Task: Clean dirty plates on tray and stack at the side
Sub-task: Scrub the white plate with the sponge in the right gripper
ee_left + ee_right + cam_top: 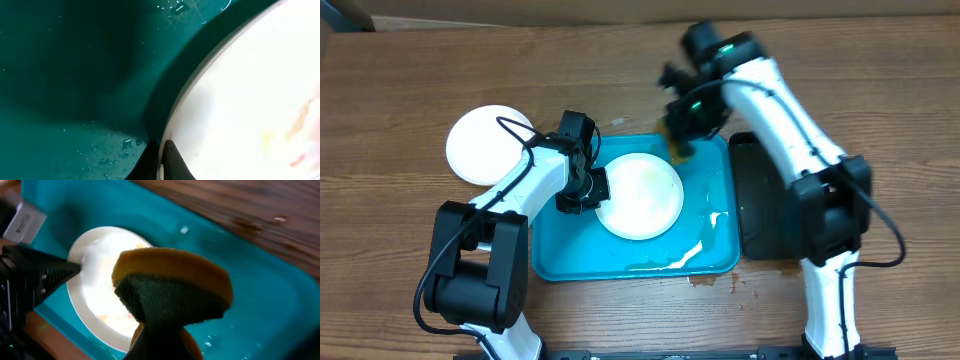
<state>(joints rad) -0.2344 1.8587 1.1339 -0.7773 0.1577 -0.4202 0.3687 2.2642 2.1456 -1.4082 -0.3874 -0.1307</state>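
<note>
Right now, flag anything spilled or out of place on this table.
Water is pooled in the turquoise tray, streaking along its near right corner. A small brownish wet patch sits on the wooden table just outside the tray's near rim, so liquid seems to have escaped. The plate in the tray shows faint smears.
</note>
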